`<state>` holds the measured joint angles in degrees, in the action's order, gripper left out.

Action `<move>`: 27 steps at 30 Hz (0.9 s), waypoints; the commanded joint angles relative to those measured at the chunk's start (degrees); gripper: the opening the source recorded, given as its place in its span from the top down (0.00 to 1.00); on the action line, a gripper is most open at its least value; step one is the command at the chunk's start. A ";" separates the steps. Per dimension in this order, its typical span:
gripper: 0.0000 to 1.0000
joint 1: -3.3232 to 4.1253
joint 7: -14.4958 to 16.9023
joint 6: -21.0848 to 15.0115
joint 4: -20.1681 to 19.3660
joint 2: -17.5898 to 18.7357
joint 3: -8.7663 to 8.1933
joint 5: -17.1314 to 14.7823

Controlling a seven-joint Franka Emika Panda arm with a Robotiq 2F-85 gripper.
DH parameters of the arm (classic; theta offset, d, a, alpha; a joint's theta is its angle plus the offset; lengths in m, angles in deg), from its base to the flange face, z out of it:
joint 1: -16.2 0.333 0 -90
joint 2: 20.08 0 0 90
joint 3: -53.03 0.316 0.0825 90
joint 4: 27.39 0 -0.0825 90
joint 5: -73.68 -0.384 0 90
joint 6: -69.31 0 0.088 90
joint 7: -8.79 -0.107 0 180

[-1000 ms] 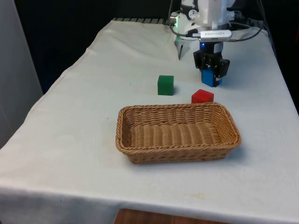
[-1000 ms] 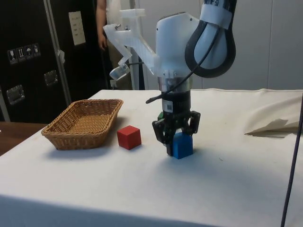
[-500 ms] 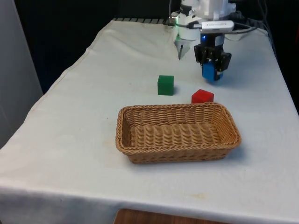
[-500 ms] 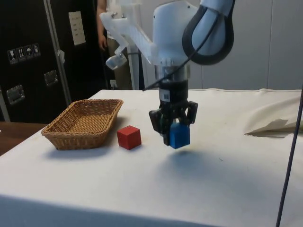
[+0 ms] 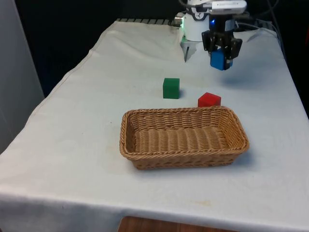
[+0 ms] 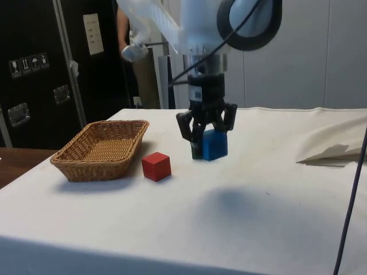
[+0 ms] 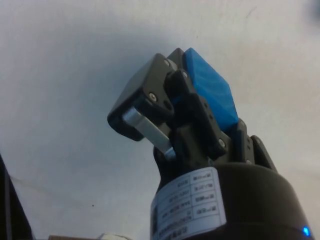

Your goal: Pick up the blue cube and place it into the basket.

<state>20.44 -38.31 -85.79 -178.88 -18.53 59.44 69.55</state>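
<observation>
A white cloth [image 5: 72, 159] with soft creases covers the table, and nearest on it sits the oblong woven wicker basket [image 5: 183, 137], with nothing inside. Just beyond its far rim rests a small red cube [image 5: 209, 99], and a small green cube [image 5: 171, 88] stands a little further back toward the front view's left. Further still, the black two-finger gripper [image 5: 220, 53] hangs in the air above the cloth, its fingers pinching the blue cube [image 5: 218, 59] clear of the surface, while black curtains [image 5: 72, 29] close the far end and dark cabinets [image 6: 34, 69] line the side.
</observation>
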 commanded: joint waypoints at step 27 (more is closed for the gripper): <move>1.00 -1.20 8.14 6.07 4.41 -3.09 -2.18 0.57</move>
<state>19.23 -29.88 -79.94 -174.35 -21.40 57.27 69.78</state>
